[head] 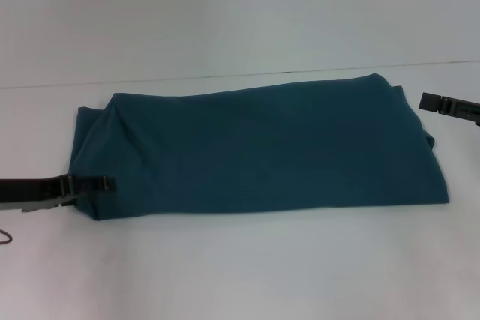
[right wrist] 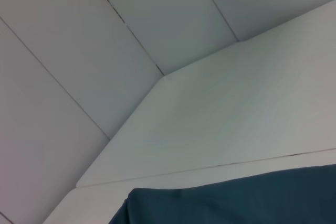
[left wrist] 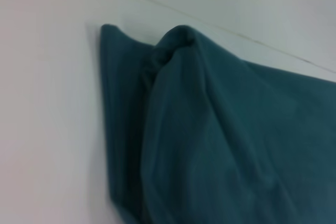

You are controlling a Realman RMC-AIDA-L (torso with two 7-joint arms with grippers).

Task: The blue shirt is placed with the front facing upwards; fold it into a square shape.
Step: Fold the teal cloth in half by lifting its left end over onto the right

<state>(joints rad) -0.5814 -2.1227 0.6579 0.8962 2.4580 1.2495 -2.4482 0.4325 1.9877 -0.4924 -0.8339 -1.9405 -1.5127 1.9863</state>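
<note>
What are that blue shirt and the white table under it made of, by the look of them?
The blue shirt looks like soft matte knit fabric, probably cotton: it drapes in rounded folds and bunches at the end by the left gripper. The table appears to be a hard, smooth white board, perhaps laminate, with a faint sheen; I can't tell for sure.

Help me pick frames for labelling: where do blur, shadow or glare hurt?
Head view: even light, no glare, shirt readable, thin shadow along its near edge. Left wrist view: soft focus, folds smeared. Right wrist view: mostly table and wall, little shirt.
</note>
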